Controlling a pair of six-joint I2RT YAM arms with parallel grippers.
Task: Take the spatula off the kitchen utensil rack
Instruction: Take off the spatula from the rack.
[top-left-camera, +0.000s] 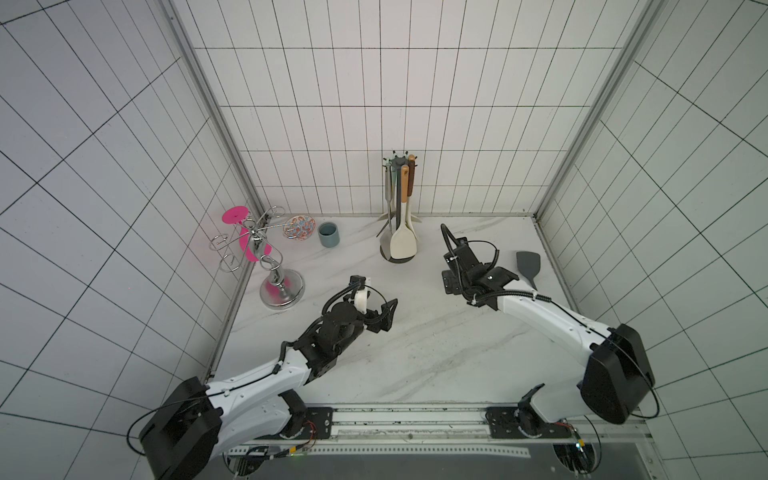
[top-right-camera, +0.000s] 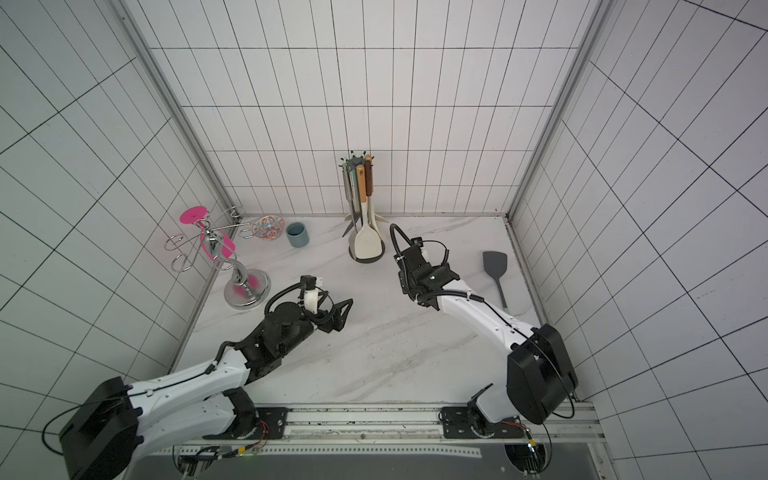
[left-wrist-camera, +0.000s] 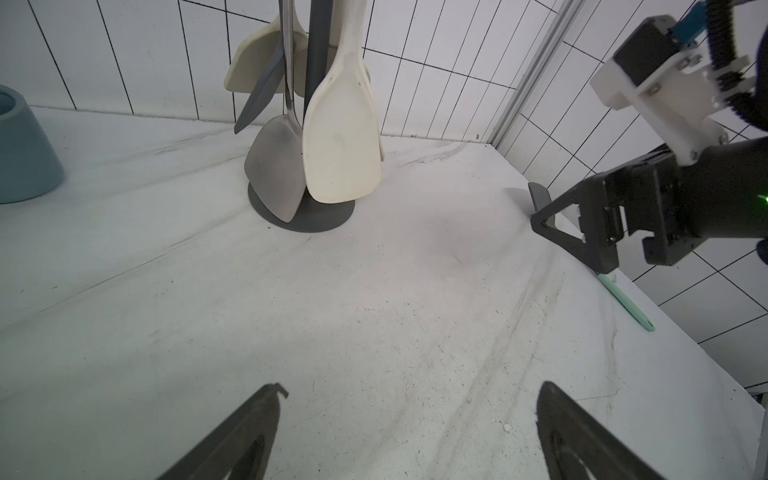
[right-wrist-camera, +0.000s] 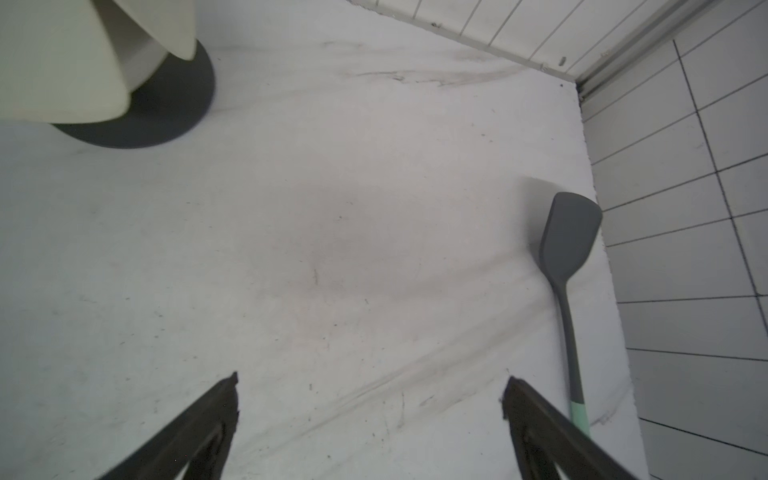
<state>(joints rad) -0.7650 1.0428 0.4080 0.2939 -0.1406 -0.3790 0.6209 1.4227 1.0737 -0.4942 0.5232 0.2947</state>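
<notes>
Right arm (top-left-camera: 540, 316) extended, tool (right-wrist-camera: 370, 384) spread, seemingly hovering beside spatula (right-wrist-camera: 571, 237).

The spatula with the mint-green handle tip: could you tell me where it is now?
In both top views the spatula lies flat on the table by the right wall, beside the right gripper, clear of the kitchen utensil rack.

Rack (left-wrist-camera: 320, 216), stand (top-left-camera: 282, 291), cup (top-left-camera: 328, 235), bowl (top-left-camera: 299, 227): one each
</notes>
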